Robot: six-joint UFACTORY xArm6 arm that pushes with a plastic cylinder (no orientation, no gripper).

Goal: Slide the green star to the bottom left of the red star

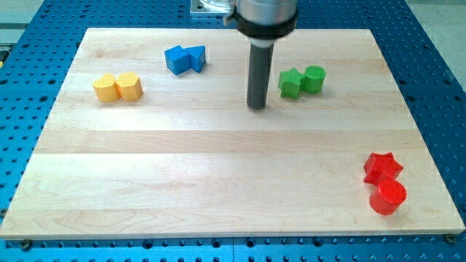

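red cylinder touching red star; my tip left of green star (no fingers; rod top cut off).

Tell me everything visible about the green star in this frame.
The green star is a small, solid, matte green block with a lobed star outline, lying flat on the wooden board toward the view's upper right. Its right side touches the green cylinder. My tip sits just to its left, slightly lower, with a narrow gap between them. The red star lies far off, toward the lower right.
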